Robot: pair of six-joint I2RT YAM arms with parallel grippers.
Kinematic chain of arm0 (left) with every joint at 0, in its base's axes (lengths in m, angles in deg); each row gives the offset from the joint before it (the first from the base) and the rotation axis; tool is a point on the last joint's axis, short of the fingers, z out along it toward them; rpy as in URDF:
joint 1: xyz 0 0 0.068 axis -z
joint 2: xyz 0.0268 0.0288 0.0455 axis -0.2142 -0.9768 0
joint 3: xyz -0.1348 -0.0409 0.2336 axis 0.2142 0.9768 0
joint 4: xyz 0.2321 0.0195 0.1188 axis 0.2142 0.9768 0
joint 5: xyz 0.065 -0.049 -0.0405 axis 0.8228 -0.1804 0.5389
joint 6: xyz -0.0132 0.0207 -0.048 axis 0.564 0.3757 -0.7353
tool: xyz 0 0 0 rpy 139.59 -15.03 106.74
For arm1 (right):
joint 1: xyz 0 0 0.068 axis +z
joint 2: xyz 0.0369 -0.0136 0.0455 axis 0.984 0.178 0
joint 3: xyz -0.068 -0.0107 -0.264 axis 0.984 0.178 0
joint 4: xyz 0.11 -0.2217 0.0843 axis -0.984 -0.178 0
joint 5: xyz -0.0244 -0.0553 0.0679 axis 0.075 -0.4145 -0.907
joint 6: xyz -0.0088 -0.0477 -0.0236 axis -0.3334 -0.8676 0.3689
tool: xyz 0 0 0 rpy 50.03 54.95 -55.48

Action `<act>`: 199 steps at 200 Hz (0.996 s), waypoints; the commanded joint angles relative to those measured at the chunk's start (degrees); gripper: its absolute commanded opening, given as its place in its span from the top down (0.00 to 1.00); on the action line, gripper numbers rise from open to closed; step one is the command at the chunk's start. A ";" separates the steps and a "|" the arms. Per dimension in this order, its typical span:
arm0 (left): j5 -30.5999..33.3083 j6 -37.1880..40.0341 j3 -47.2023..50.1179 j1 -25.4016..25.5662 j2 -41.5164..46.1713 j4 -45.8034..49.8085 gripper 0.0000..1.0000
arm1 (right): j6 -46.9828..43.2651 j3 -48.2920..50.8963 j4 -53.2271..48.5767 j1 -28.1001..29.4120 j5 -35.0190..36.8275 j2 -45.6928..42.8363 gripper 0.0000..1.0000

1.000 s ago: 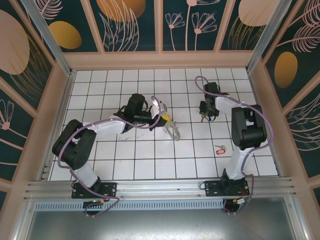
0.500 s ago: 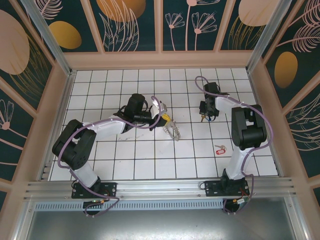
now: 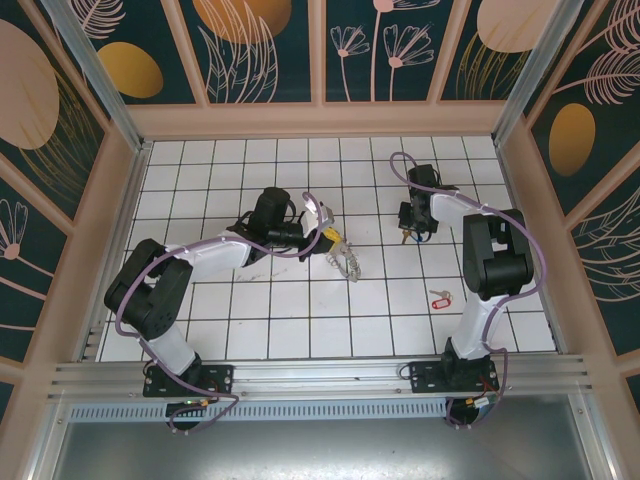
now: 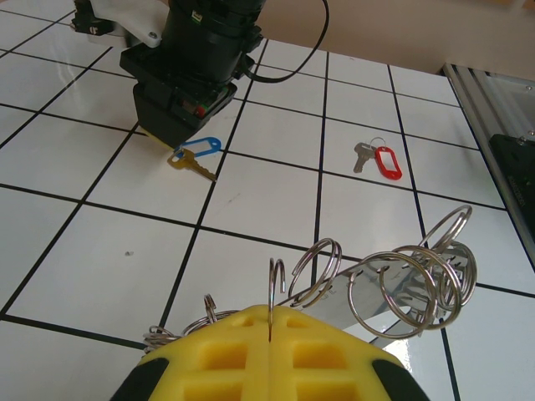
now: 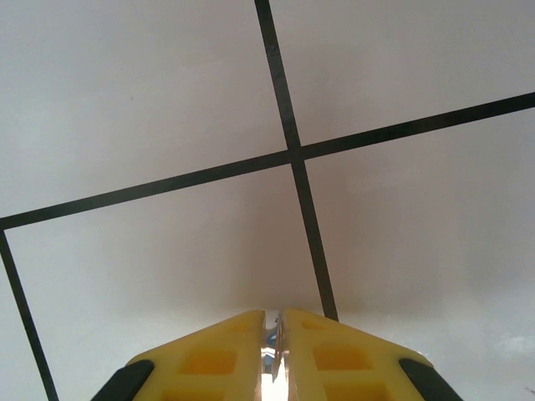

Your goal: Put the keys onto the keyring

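I'm looking at a white-tiled table [image 3: 260, 330] with dark grout, walled by teal floral panels [image 3: 260, 50]. Near its centre my left claw [image 3: 330, 238] is clamped tight on the keyring [image 3: 346, 262], whose wire loops trail toward 5 o'clock. At 2 o'clock my right claw [image 3: 408, 236] hovers over the blue-tagged key [image 4: 196, 154]. A red-tagged key [image 3: 440, 297] lies loose at 4 o'clock, well apart from both.

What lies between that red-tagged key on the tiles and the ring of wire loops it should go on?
Nothing visible. Only bare white tiles separate the red-tagged key from the keyring pinched in the left fingers. The right fingers, hovering over a blue-tagged key, stand off to the side.
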 commanded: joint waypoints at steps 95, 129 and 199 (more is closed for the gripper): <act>-1.21 0.95 -1.85 0.42 -0.02 -0.56 1.00 | 0.91 -1.39 -2.83 -0.10 -0.43 0.53 0.85; -1.37 0.91 -1.94 0.44 -0.15 -0.48 1.00 | 0.90 -1.28 -2.73 -0.13 -0.51 0.69 0.86; -1.33 0.89 -1.95 0.41 -0.18 -0.53 1.00 | 0.83 -1.12 -2.74 -0.20 0.08 0.18 0.89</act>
